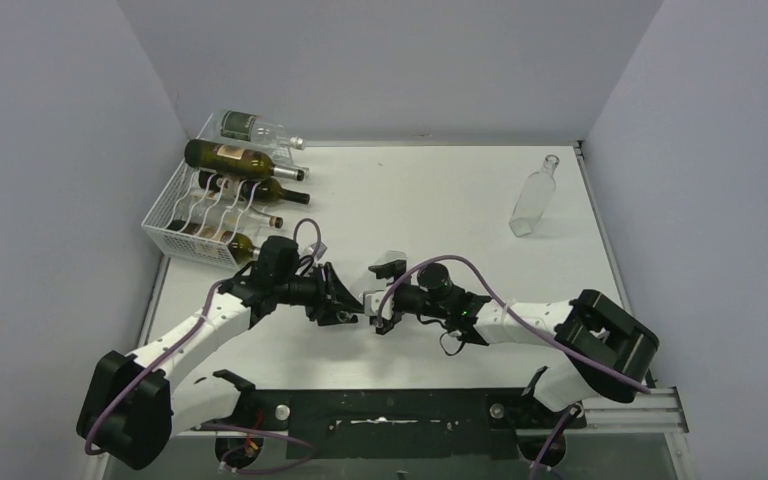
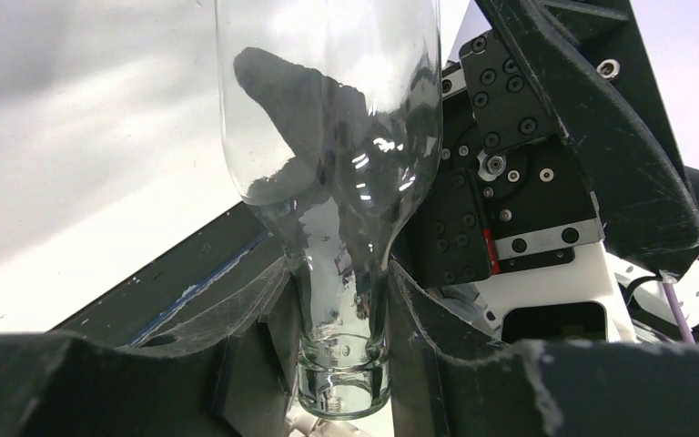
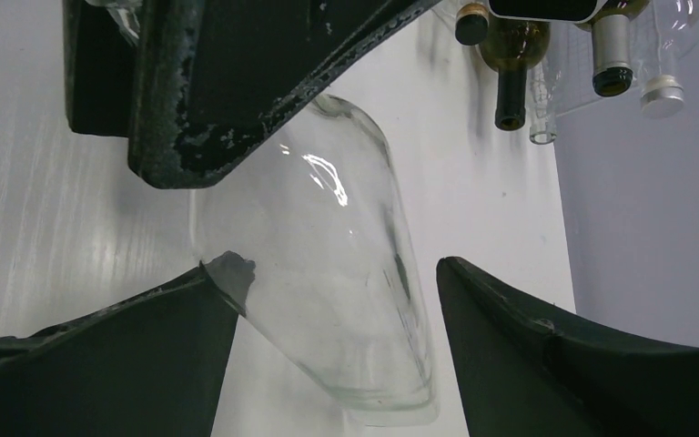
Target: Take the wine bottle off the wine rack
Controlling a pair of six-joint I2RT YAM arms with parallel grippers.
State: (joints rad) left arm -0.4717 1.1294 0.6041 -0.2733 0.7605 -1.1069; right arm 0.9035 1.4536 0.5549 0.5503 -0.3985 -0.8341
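Observation:
The see-through wine rack (image 1: 173, 222) stands at the far left of the table and holds several bottles. My left gripper (image 2: 341, 305) is shut on the neck of a clear glass wine bottle (image 2: 328, 109), clear of the rack near the table's middle (image 1: 348, 305). The bottle's body (image 3: 328, 237) points toward my right gripper (image 3: 328, 273), which is open with its fingers on either side of the body. Its left finger (image 3: 146, 346) touches the glass and its right finger stands apart. In the top view the right gripper (image 1: 385, 297) faces the left one.
A second clear bottle (image 1: 535, 200) stands upright at the back right. Dark and clear bottles (image 1: 235, 157) lie in the rack, their necks pointing right (image 3: 510, 64). Grey walls close in the table on the left, back and right.

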